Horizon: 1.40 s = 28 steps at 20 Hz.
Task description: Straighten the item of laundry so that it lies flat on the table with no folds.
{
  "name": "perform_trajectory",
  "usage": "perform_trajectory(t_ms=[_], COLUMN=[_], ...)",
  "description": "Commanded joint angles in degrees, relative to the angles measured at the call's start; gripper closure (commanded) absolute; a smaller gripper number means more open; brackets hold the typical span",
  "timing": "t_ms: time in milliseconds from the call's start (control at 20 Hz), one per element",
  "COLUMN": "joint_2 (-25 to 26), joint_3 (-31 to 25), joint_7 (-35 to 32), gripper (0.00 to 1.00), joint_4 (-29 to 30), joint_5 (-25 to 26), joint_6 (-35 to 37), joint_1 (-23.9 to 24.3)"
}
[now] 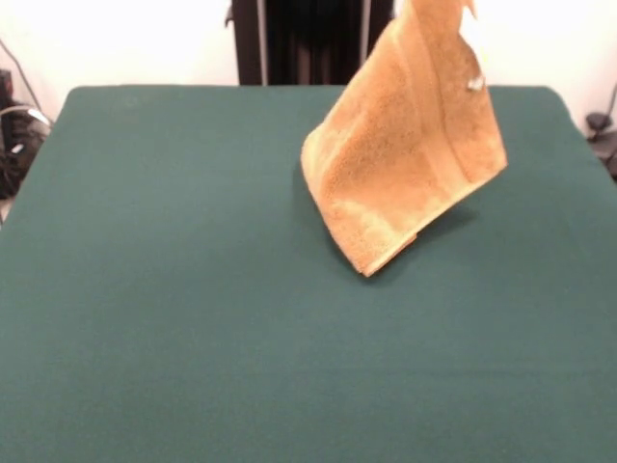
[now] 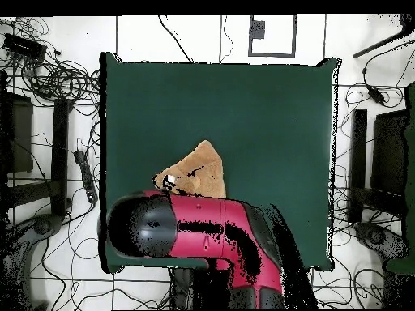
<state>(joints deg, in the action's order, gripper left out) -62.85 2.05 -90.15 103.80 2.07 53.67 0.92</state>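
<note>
The item of laundry, an orange-tan terry towel, hangs lifted over the table, right of centre. Its top runs out of the front view at the upper edge. It drapes folded into a cone shape, and its lowest corner is at or just above the green cloth. A small white label shows near its upper right edge. From overhead only a tan peak of the towel shows beyond the red and black arm, which covers the rest. The gripper itself shows in neither view.
The green table stretches wide on every side of the towel. Cables and dark stands lie on the floor around the table's edges. A dark upright panel stands behind the far table edge.
</note>
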Motion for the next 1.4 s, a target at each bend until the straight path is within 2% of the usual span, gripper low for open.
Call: perform_trajectory(t_ms=[50,250,400,650,850,1150,1400], joint_2=[-2.54,-2.57,-1.63,0.1,1.58,4.14,7.52], joint_3=[-0.57,-0.54,-0.15,0.44,1.06,1.02,1.72], joint_7=[-11.13,-14.05,-15.78,-17.06,-18.35,-16.68,-19.75], gripper=[1.0,1.0,1.0,1.0,1.0,1.0,1.0], joint_4=[-0.87,-0.49,5.22,7.87,7.4,5.77,4.27], joint_5=[-1.13,-2.16,-4.04,-5.08,-5.56,-4.87,-5.16], joint_6=[9.6,9.85,1.9,-4.15,-6.08,-8.41,-12.17], joint_1=[-2.16,-3.02,-3.87,-5.33,-6.78,-6.41,-7.7])
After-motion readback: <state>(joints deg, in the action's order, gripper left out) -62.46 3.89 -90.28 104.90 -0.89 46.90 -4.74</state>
